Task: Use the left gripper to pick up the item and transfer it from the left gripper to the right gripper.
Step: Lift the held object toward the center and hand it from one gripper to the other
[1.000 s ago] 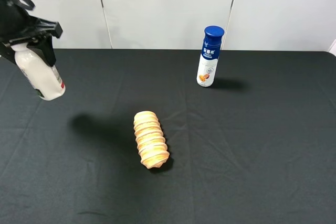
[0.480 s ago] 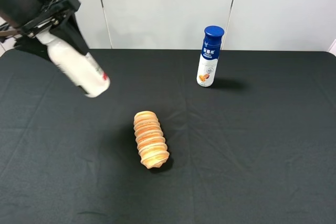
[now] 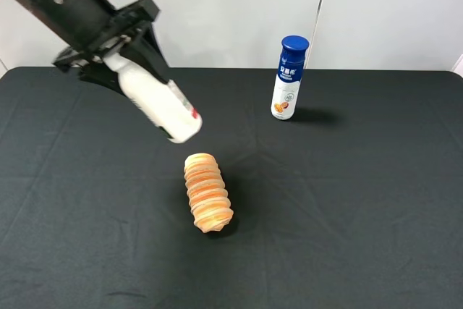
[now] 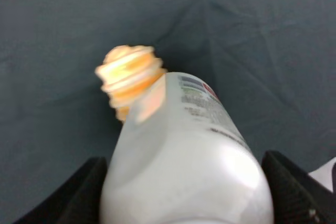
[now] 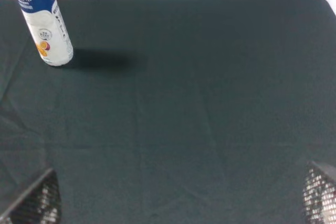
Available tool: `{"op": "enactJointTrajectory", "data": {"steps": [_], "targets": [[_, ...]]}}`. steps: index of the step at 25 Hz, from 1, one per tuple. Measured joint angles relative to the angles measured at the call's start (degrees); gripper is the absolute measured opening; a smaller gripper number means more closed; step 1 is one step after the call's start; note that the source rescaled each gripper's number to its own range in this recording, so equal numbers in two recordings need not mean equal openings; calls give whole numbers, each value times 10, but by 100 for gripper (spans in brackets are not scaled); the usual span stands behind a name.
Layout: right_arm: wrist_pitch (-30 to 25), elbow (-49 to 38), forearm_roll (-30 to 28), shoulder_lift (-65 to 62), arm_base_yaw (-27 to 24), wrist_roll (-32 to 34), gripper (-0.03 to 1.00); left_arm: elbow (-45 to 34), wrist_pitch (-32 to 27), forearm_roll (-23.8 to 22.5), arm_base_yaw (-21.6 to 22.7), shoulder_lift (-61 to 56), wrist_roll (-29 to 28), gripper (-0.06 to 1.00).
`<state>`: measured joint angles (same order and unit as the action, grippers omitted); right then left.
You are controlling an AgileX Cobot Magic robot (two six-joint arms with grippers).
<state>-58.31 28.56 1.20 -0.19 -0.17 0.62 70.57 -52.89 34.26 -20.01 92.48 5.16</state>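
Note:
The item (image 3: 160, 103), a white plastic bottle with red and dark print near its base, hangs tilted in the air above the table's left-middle. My left gripper (image 3: 120, 54) is shut on its cap end, base pointing down and to the right. In the left wrist view the item (image 4: 184, 150) fills the space between the two black fingers (image 4: 83, 195). My right gripper (image 5: 176, 198) shows only in its own wrist view, open and empty over bare black cloth; it is out of the exterior high view.
A ridged tan pastry roll (image 3: 207, 192) lies on the black tablecloth (image 3: 362, 200) just below the held item. A taller blue-capped bottle (image 3: 289, 77) stands upright at the back, right of centre. A white wall runs behind the table.
My left arm has swung the item from the far left edge toward the centre, and it now hangs just above the pastry roll, more tilted.

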Motion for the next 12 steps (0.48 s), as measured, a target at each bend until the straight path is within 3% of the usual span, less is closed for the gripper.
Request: {"op": "enactJointTrajectory", "data": {"steps": [3, 7, 12], "targets": [[0, 0, 1, 0, 0, 12, 100, 0, 10, 27, -23, 12, 17, 2], [-5, 9, 15, 30, 0, 10, 100, 0, 12, 117, -40, 33, 67, 2], [1, 59, 100, 137, 0, -58, 100, 0, 10, 229, -43, 48, 145, 2]]}}
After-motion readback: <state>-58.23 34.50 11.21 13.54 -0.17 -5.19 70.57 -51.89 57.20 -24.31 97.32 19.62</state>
